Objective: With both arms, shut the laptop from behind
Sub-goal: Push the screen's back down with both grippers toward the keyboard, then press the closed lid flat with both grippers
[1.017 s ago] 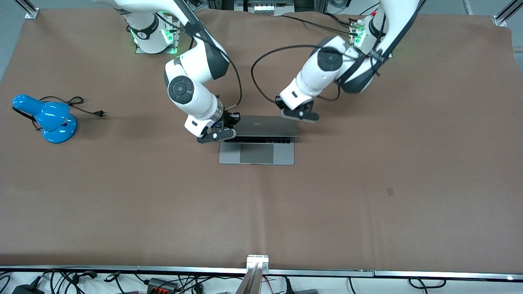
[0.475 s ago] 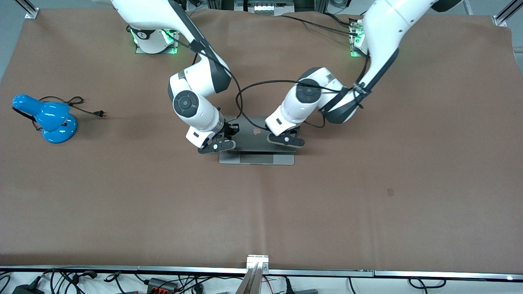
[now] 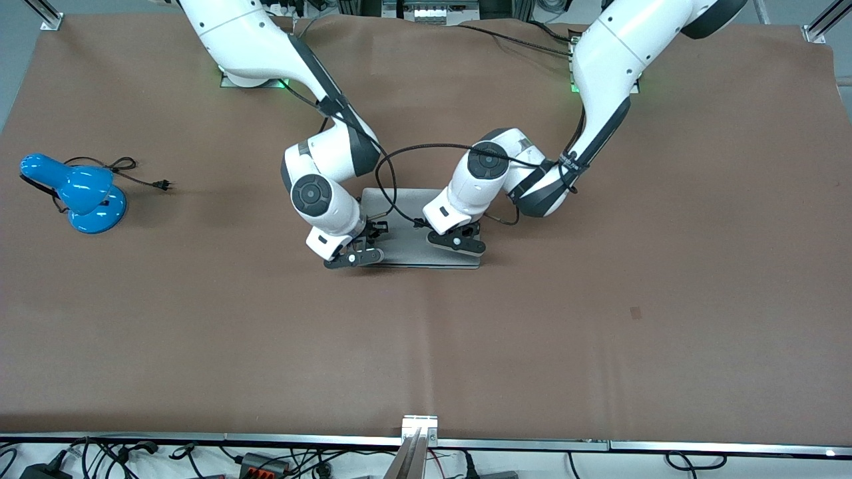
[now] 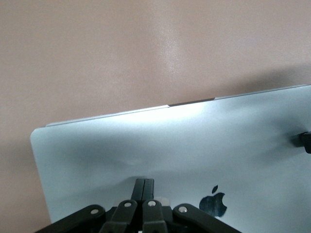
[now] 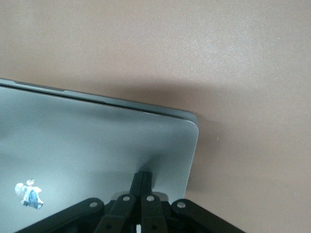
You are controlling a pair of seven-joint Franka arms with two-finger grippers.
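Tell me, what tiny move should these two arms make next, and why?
Probably press down a touch more, then lift off. The laptop lid looks almost flat, with only a thin seam showing at its edge. The left gripper and right gripper, fingers shut, rest on the lid.

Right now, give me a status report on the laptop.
Left gripper and right gripper shut, tips pressing on the lid. Laptop lid down, nearly flat on its base. Nothing in the way.

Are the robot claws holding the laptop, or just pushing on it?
Nothing is held. Both claws are shut and only press their fingertips on the laptop lid: the left claw near the apple logo, the right claw near a lid corner.
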